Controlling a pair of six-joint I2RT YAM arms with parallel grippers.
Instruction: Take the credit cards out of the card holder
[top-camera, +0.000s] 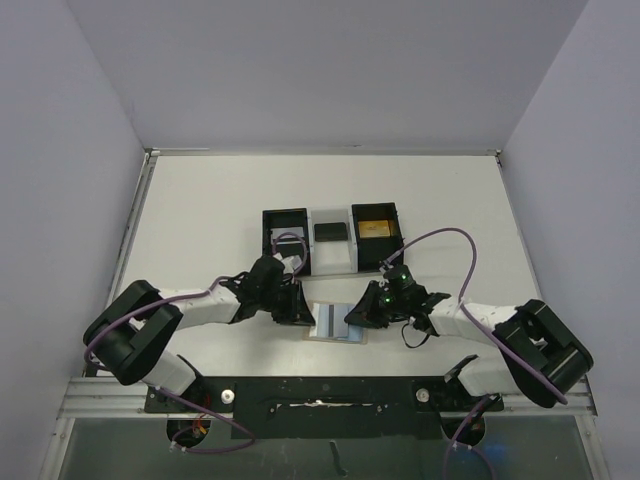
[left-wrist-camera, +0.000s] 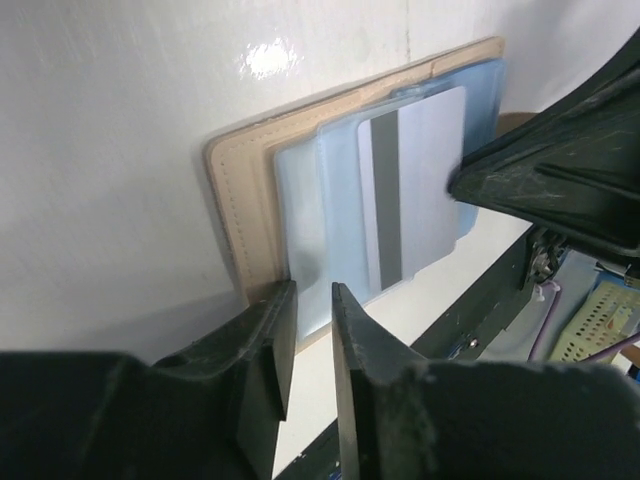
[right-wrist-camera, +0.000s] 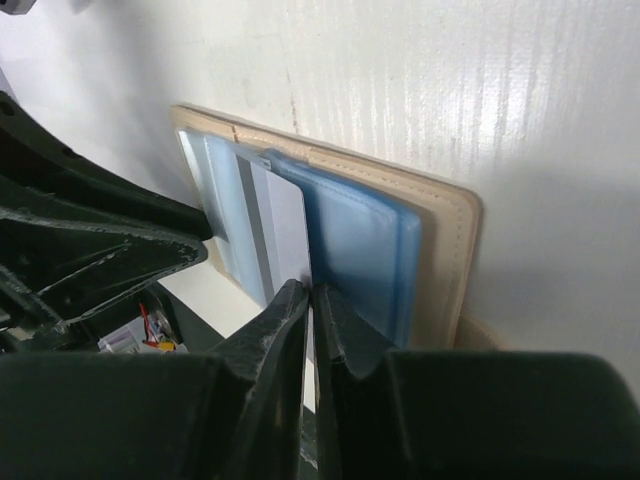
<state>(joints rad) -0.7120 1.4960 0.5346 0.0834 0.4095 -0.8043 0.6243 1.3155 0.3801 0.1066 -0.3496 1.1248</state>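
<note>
My right pincer (right-wrist-camera: 312, 290) is pressed shut on the near edge of a pale card (right-wrist-camera: 285, 225) with a dark stripe, which juts from a blue-grey pocket of the card holder (right-wrist-camera: 440, 250). My left pincer (left-wrist-camera: 313, 295) is down to a narrow slit at the holder's opposite edge, and I cannot tell whether it grips anything there. The tan holder lies open and flat on the white table (top-camera: 200, 210), between both pincers, near the black tray (top-camera: 268, 230).
</note>
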